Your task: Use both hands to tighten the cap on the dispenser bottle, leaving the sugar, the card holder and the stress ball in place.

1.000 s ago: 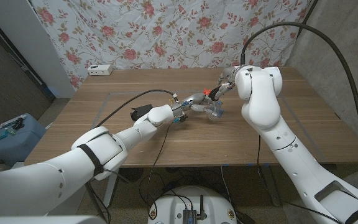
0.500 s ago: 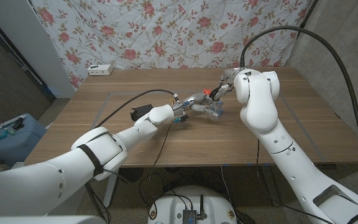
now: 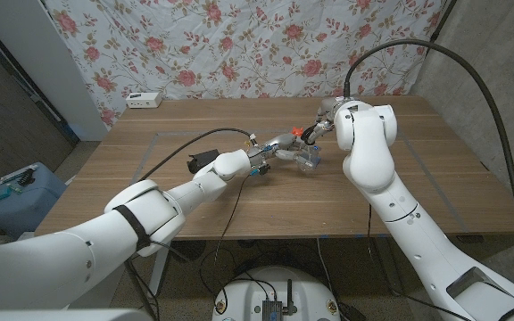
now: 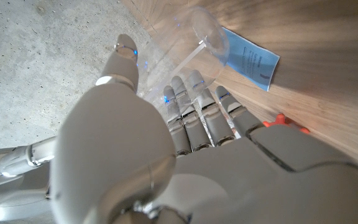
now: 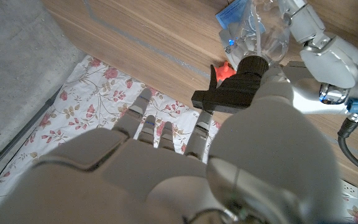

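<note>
While the left hand (image 3: 279, 143) grips, the clear rounded dispenser bottle (image 5: 261, 32) glints.

Glossy white arms (image 3: 194, 192), black cables (image 3: 435, 53) — seemingly silver-grey fingers (image 4: 194, 118)

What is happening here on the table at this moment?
A two-armed robot works on a clear dispenser bottle near the middle of the wooden table. The left robot hand holds the bottle's clear body. The right robot hand is at its black pump cap, though its grip is not clear. A blue sachet and an orange thing lie beside the bottle.
</note>
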Controlling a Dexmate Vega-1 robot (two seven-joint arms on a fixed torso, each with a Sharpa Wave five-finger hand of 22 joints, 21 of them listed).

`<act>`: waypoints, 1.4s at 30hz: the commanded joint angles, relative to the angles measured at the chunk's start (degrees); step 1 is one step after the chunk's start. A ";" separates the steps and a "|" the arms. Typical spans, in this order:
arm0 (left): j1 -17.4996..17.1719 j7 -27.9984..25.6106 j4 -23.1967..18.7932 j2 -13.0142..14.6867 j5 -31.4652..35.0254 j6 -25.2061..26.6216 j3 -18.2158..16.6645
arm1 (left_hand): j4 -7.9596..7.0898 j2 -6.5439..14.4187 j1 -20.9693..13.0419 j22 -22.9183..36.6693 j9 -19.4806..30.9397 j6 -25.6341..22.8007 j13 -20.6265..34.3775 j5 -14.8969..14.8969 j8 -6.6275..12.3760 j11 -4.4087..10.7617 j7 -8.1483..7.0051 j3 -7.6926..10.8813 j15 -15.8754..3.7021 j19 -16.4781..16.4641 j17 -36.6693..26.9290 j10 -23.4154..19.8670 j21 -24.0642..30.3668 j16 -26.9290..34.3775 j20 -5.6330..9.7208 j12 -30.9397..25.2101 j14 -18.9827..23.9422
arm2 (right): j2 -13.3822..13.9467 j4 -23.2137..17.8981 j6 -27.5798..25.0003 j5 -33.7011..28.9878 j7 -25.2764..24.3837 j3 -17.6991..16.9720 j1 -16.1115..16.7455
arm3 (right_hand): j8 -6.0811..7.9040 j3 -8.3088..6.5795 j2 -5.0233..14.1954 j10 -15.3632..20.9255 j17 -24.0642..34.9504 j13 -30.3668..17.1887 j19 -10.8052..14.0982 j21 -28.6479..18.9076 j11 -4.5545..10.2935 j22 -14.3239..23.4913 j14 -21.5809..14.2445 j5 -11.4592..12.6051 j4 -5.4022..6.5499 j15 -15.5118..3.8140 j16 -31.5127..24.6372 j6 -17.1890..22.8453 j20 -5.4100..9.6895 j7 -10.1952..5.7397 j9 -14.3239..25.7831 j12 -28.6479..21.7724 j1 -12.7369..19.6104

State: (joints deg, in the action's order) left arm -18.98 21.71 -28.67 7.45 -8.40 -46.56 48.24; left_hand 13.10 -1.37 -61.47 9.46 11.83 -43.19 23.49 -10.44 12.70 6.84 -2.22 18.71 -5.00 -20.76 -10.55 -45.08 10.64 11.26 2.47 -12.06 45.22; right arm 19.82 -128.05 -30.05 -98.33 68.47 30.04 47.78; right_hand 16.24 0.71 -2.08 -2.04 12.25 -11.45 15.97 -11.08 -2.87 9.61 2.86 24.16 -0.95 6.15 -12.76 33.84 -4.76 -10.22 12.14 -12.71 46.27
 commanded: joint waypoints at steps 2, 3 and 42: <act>0.53 0.12 1.43 -0.59 -0.26 -0.30 0.14 | -4.12 6.38 2.16 0.09 0.33 -4.98 0.31 -0.39 0.28 -0.05 -1.23 4.23 -4.13 -0.25 -0.12 -0.37 0.07 0.47 3.58 -0.18 0.61 | -0.58 1.15 -0.35 -0.95 -2.01 0.13 0.22 | 1.18 0.43 0.27 1.74 -0.02 -0.13 1.23 -0.23 0.11 0.00 -1.12 0.20 -0.01 -0.20 -0.43 3.31 0.02 0.12 0.06 -0.53 -0.57; 0.59 0.06 1.59 -0.66 -0.24 -0.32 0.16 | -4.16 6.43 2.19 0.09 0.33 -5.01 0.32 -0.38 0.29 -0.03 -1.27 4.22 -4.12 -0.26 -0.15 -0.37 0.07 0.47 3.61 -0.18 0.57 | -0.65 1.27 -0.45 -1.03 -2.10 0.11 0.22 | 1.26 0.44 0.29 1.88 -0.03 -0.13 1.40 -0.27 0.08 0.00 -1.14 0.20 0.00 -0.26 -0.43 3.59 0.05 0.20 0.05 -0.55 -0.61; -1.75 -0.50 -3.91 1.52 -0.05 0.58 -0.04 | -4.23 6.57 2.25 0.10 0.33 -5.02 0.32 -0.42 0.28 -0.16 -1.17 4.29 -4.12 -0.25 -0.15 -0.32 0.07 0.43 3.42 -0.13 0.55 | -4.95 1.76 -2.83 -7.55 -7.28 0.87 3.19 | 5.93 1.33 2.44 16.78 -0.33 0.17 7.19 -0.45 0.64 0.03 -11.34 -1.41 1.86 -4.38 -2.44 23.64 1.62 1.97 -1.04 -2.84 -4.40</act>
State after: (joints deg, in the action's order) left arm -19.26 21.51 -29.07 7.60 -8.82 -47.09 48.49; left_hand 13.09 -1.37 -61.46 9.46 11.83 -43.18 23.49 -10.44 12.54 6.85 -2.21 18.71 -5.01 -20.76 -10.52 -45.09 10.64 11.49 2.47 -11.88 45.24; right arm 16.81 -126.26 -32.06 -103.11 63.39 30.54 49.51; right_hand 21.71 1.94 -0.36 13.25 11.98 -11.18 22.16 -11.08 -2.15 9.61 -7.24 22.95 0.35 2.05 -14.75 56.11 -3.18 -8.42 11.17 -14.87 41.95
